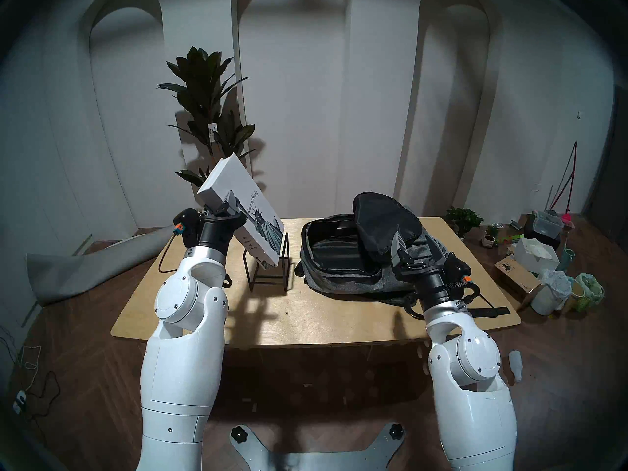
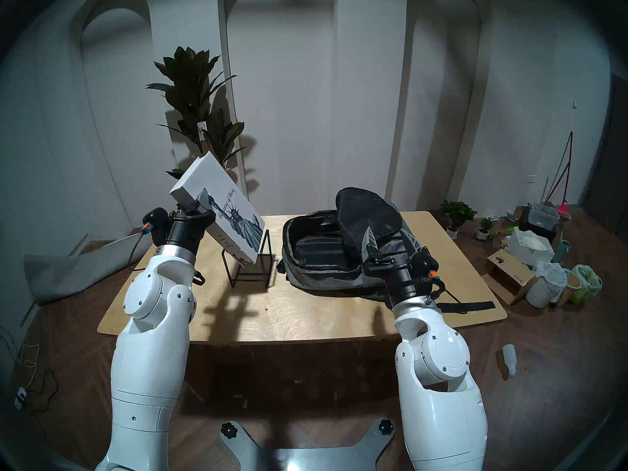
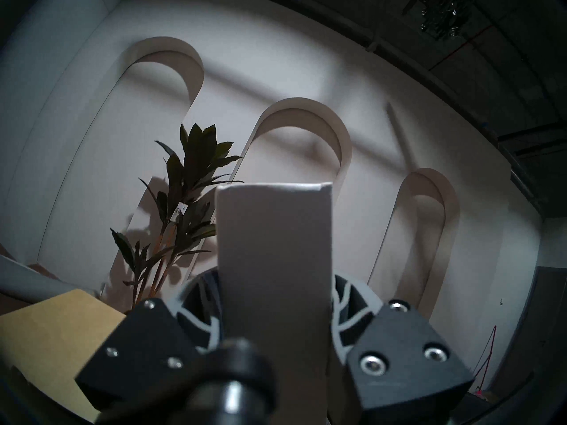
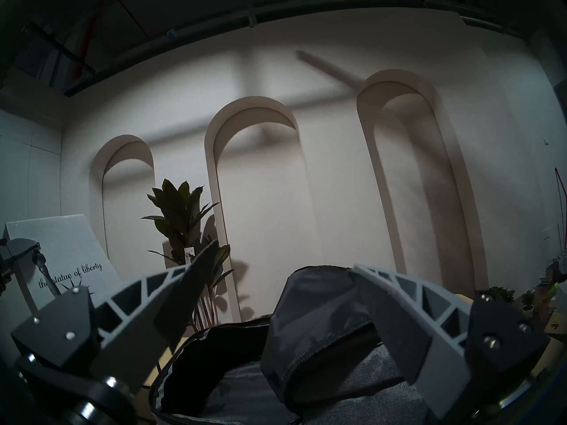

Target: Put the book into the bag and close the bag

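My left gripper is shut on the upper end of the white Statue of Liberty book and holds it tilted, top end leaning left. Its lower corner hangs inside the black wire stand; I cannot tell if they touch. In the left wrist view the book's edge fills the gap between the fingers. The grey bag lies open on the table, black lining showing, its black flap standing up. My right gripper is open at the bag's right side, one finger on each side of the flap.
The wooden table has bare surface in front of the stand and bag. A black strap lies along its right front edge. A tall plant stands behind the table. Boxes, pots and bags clutter the floor at right.
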